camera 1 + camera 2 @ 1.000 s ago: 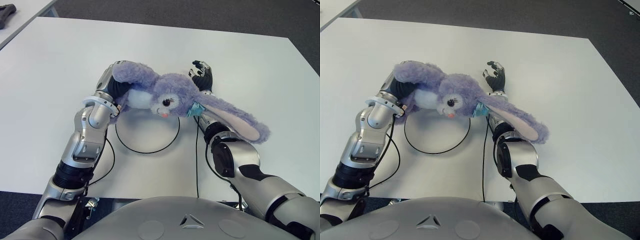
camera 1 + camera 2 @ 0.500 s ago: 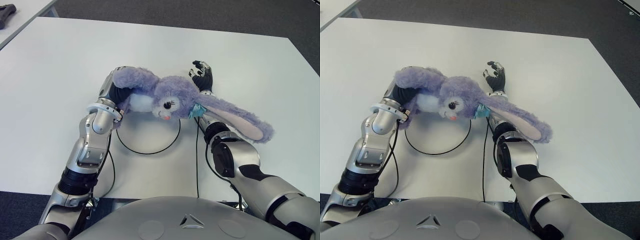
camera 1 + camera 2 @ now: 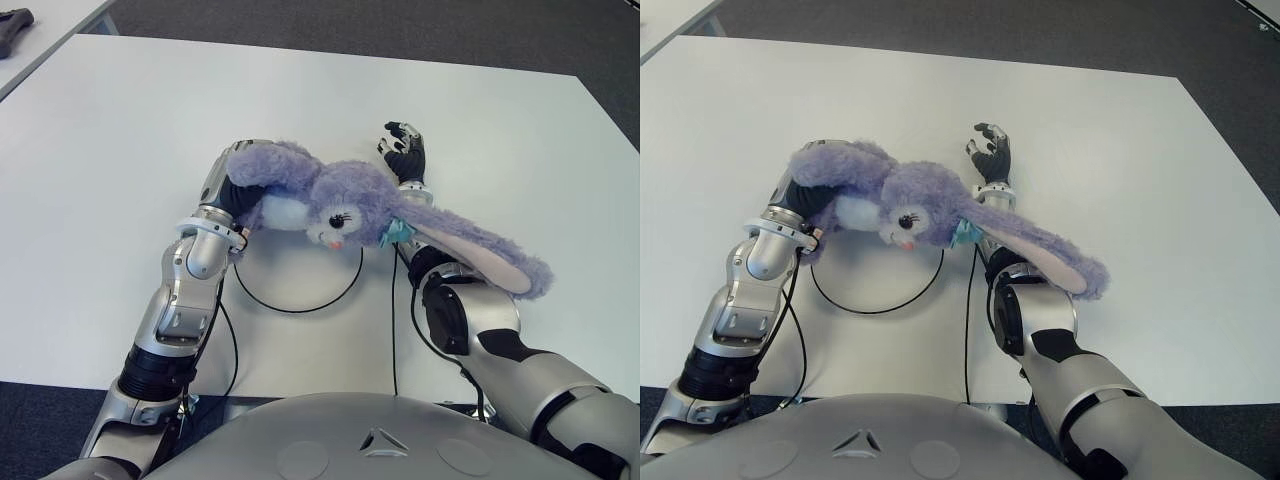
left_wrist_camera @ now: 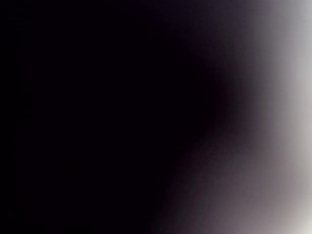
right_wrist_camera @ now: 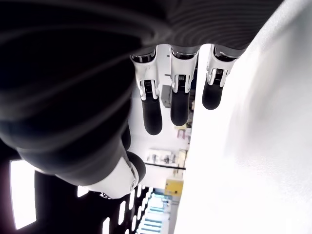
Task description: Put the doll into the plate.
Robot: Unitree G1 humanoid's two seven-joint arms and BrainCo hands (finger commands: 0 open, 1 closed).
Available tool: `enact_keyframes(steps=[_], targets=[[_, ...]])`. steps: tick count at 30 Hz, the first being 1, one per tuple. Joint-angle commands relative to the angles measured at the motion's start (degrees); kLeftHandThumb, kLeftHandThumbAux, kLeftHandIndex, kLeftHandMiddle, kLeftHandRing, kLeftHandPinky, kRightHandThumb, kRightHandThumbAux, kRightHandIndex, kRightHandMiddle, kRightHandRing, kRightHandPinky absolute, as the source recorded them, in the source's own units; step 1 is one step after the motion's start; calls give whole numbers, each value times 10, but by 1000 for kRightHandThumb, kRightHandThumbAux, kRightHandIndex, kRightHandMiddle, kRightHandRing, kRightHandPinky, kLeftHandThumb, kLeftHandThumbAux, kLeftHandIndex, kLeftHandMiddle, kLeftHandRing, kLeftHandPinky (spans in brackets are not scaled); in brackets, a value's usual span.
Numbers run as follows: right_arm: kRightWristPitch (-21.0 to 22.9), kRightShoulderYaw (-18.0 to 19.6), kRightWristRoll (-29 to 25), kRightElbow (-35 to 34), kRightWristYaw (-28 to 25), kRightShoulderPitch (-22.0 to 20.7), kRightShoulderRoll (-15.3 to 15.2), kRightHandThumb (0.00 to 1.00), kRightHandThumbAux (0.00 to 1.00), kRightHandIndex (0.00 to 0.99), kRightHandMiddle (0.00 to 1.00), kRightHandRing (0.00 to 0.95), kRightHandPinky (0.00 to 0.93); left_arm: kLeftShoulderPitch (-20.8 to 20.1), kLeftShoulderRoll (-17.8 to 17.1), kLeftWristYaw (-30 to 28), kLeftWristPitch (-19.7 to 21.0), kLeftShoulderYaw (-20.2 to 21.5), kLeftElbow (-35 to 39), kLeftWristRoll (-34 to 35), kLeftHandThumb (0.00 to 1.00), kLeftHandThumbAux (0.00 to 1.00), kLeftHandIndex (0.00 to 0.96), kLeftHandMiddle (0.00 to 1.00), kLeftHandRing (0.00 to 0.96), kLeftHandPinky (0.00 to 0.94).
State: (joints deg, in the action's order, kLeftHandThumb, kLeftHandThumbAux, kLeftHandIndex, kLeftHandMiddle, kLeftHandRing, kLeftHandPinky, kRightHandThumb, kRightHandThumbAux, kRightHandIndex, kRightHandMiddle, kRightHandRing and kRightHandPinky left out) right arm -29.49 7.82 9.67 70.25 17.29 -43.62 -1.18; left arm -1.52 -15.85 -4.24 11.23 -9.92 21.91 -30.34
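Left hand (image 3: 232, 195) is buried in the body of a purple plush rabbit doll (image 3: 340, 200), its dark palm and fingers wrapped in the fur, so it grips the toy and holds it up off the white table (image 3: 120, 130). Its own wrist view is blocked dark and shows nothing of the fingers. Seen from the head, the doll's white belly and face, with one eye and a pink mouth, hang over the far rim of the plate (image 3: 300, 295), which reads as a flat white disc outlined by a thin black ring on the table just ahead of the robot's chest. Nothing lies inside that ring; the doll is above its edge, not set down in it. One long ear (image 3: 480, 255), pink on its inner side, trails to the right and drapes across the right forearm.

Right hand (image 3: 403, 150) shows beyond the doll's head, to the plate's far right, with fingers (image 5: 152, 114) loosely extended and holding nothing.
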Motion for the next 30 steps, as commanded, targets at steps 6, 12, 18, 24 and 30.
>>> enact_keyframes(steps=[6,12,18,24,30], targets=[[63,4,-5,75,-9,119,19,551,873,314,222,155,114,66,5,8,-22,-19,-16,-7,917,651,804,857,861,865],[65,5,-6,75,-9,119,20,560,868,313,223,155,118,72,-4,13,-39,-24,-19,-28,859,673,884,936,901,905],[66,5,-6,75,-8,119,21,550,865,311,219,153,123,90,-9,5,-46,-25,-14,-37,765,670,826,911,882,881],[66,4,-6,75,-10,119,20,539,864,305,212,146,124,101,-17,5,-64,-23,-14,-40,533,622,769,870,865,864],[67,4,-6,75,-10,119,20,525,865,301,205,140,125,121,-28,-5,-80,-24,3,-42,451,526,584,784,777,751]])
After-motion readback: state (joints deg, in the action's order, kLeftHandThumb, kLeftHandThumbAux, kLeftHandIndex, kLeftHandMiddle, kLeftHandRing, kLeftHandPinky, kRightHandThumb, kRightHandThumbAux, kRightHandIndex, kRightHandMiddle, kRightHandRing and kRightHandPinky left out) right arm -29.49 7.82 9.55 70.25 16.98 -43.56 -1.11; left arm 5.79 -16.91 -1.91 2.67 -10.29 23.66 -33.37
